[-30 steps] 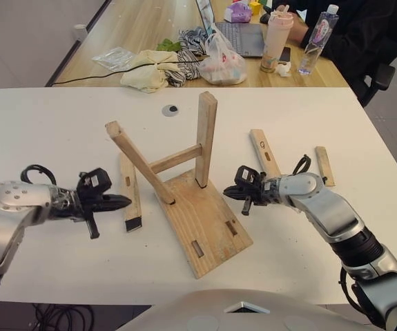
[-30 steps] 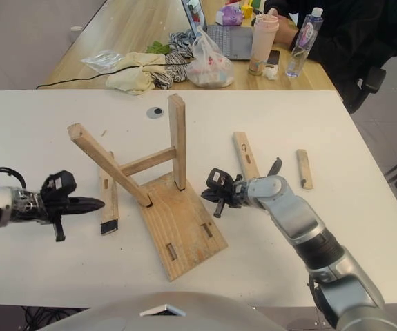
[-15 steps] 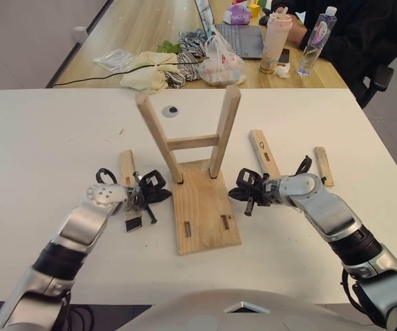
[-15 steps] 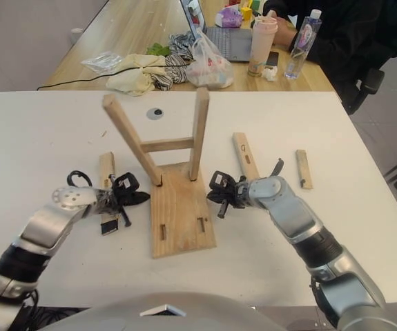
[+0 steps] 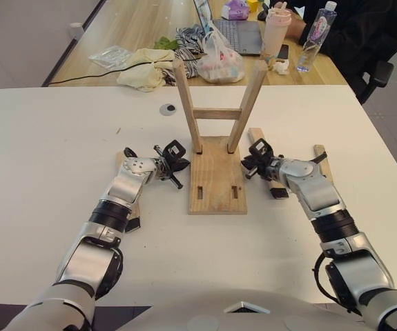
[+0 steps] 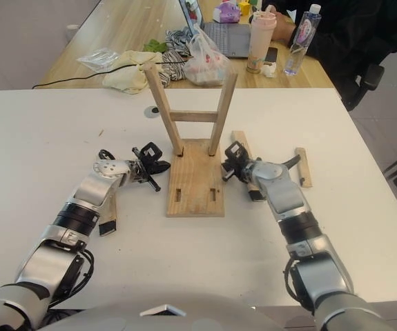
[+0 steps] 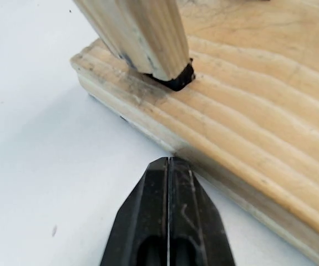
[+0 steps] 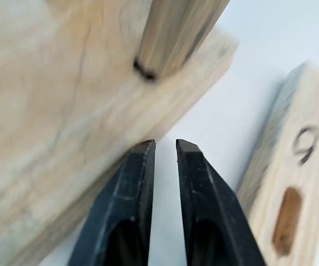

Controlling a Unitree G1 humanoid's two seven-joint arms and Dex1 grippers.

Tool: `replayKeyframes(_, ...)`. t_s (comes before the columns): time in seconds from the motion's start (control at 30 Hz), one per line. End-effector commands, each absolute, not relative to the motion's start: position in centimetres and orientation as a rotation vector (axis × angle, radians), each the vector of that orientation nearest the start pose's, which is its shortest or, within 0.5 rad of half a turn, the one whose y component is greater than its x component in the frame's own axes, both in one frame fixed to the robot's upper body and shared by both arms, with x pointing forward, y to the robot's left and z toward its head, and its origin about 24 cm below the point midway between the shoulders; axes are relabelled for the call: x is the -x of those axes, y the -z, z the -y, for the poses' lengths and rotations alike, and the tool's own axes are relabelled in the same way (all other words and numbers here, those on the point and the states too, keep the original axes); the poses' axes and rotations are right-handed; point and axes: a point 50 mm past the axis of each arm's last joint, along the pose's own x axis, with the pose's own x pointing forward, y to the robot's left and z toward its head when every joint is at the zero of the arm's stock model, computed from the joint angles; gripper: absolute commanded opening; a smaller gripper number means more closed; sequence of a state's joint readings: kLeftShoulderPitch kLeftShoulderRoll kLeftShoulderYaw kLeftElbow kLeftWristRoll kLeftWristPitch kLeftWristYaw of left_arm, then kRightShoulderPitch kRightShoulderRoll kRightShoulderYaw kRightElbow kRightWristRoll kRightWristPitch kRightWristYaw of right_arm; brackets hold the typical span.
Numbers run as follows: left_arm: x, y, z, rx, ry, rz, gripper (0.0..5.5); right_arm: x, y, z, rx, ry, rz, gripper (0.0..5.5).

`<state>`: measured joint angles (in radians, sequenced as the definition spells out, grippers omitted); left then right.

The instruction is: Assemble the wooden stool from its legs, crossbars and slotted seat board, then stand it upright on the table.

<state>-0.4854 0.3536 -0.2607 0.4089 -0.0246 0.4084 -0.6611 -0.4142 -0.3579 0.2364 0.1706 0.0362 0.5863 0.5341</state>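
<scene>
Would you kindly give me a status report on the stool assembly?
Left gripper shut, empty, at seat board's left edge. Right gripper slightly open, at its right edge. Two legs with crossbar slotted in; near slots empty.

White table (image 5: 39, 158) in fg, small round grey disc (image 5: 167, 109) near its far edge. Behind it, long wooden desk (image 5: 132, 24) w/ clutter: open laptop (image 5: 238, 33), pink tumbler (image 5: 276, 29), clear water bottle (image 5: 320, 29), knotted plastic bag (image 5: 220, 63), yellow cloth (image 5: 145, 70) beside striped fabric (image 5: 186, 38), crinkled clear wrapper (image 5: 112, 56). Black cable (image 5: 81, 81) along desk's near edge. Pale grey floor (image 5: 15, 38) at left; black office chair (image 5: 379, 72) far right. Light even, soft.
</scene>
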Motion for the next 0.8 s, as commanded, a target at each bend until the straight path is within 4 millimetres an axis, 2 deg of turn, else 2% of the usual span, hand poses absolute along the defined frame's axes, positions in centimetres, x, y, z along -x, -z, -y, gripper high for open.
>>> replayKeyframes(0.03, -33.2, -7.0, -18.0, -0.324, 0.57, -0.389, 0.0, -32.9, -11.2, 16.9, 0.195, -0.469, -0.272, 1.23)
replayKeyframes(0.1, -32.8, -8.3, -19.7, -0.31, 0.491, -0.345, 0.0, -33.2, -12.6, 21.0, 0.138, -0.336, -0.254, 1.56)
replayKeyframes(0.2, -32.0, -9.6, -21.0, -0.289, 0.412, -0.289, 0.0, -31.5, -11.5, 26.4, 0.136, -0.219, -0.358, 2.07)
replayKeyframes(0.37, -29.7, -10.0, -22.8, -0.23, 0.235, -0.212, 0.0, -28.3, -9.1, 31.3, 0.163, -0.134, -0.548, 2.93)
replayKeyframes(0.5, -29.3, -10.0, -23.2, -0.204, 0.153, -0.185, 0.0, -27.7, -7.9, 31.4, 0.059, -0.167, -0.616, 3.52)
replayKeyframes(0.63, -29.8, -11.4, -22.1, -0.093, 0.173, -0.109, 0.0, -28.0, -6.1, 30.7, -0.032, -0.213, -0.685, 3.52)
replayKeyframes(0.73, -30.0, -12.2, -21.6, -0.095, 0.199, -0.082, 0.0, -27.4, -3.9, 31.7, 0.025, -0.157, -0.738, 3.1)
replayKeyframes(0.8, -29.7, -12.3, -21.7, -0.095, 0.21, -0.078, 0.0, -27.4, -3.3, 31.9, 0.02, -0.153, -0.744, 2.82)
